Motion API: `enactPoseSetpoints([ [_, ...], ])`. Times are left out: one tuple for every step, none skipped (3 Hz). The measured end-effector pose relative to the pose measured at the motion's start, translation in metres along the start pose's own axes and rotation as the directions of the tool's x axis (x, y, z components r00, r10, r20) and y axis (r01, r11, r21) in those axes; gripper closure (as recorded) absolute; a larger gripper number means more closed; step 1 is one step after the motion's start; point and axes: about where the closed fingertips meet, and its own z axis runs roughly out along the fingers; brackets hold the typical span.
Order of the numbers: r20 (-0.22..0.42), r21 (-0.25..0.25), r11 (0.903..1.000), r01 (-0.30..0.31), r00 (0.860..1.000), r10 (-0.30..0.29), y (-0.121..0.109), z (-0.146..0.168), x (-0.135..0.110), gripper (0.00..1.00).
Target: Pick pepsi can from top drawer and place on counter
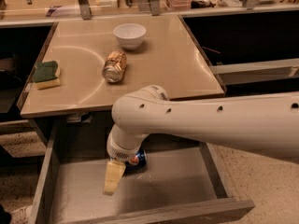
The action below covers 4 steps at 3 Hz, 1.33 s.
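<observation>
The pepsi can (138, 158) is dark blue and lies on the grey floor of the open top drawer (177, 181), near its back. The arm's wrist partly hides it. My gripper (113, 180) hangs down inside the drawer just left of and in front of the can, close to it; I cannot tell whether it touches the can. The beige counter (168, 64) sits right above the back of the drawer. My white arm reaches in from the right across the drawer.
On the counter lie a gold can (115, 66) on its side, a white bowl (129, 34) behind it and a green-and-yellow sponge (46, 74) at the left edge. The drawer's thick walls (44, 176) stand on both sides, its front panel (159, 213) nearest.
</observation>
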Motion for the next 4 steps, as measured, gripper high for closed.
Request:
enactPoseSetpoints([
  [-0.016,-0.014,0.9999,0.005,1.0,-0.005,-0.002,0.024,0.007,0.0],
  [-0.042,-0.017,0.9998,0.014,0.999,-0.015,-0.008,0.042,0.019,0.0],
  [-0.075,-0.016,0.9997,0.017,0.997,-0.018,-0.016,0.055,0.038,0.0],
  [-0.094,-0.019,0.9997,0.015,0.995,-0.016,-0.021,0.065,0.053,0.0],
])
